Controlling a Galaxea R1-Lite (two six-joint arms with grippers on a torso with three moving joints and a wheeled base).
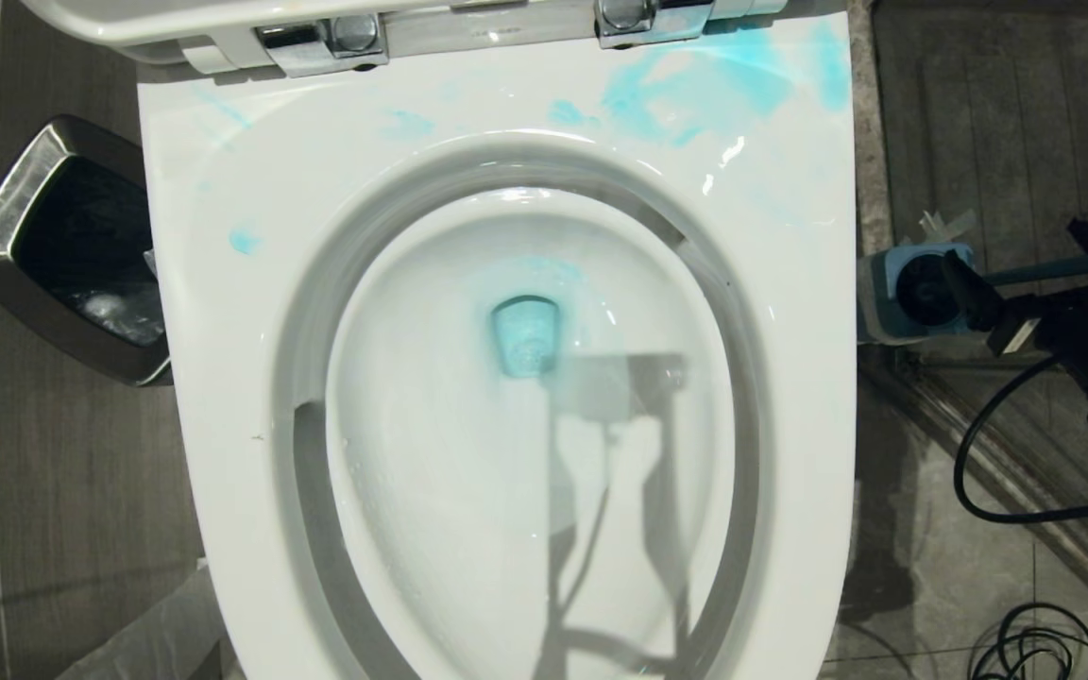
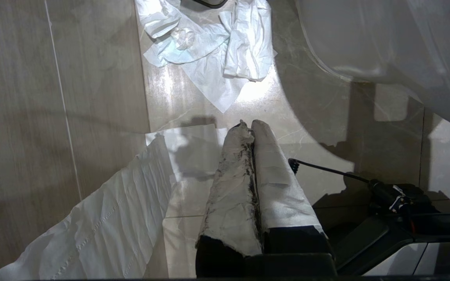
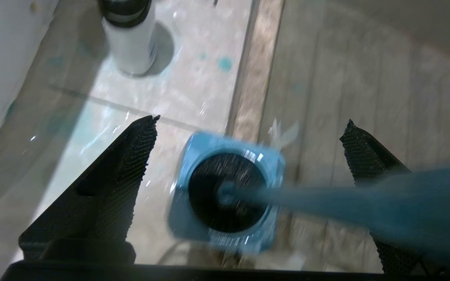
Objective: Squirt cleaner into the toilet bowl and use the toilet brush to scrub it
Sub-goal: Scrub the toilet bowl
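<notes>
Fingers [image 3: 131,171] spread wide over the toilet brush [image 3: 326,203] in its stand [image 3: 225,193]; probably needed closing on the handle.

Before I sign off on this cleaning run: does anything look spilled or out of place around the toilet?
Yes. Cleaner is smeared in turquoise patches over the flat rim of the toilet bowl near the hinges, outside the basin. Small blue spots also dot the floor beside a white bottle. Crumpled paper sheets lie on the floor.
</notes>
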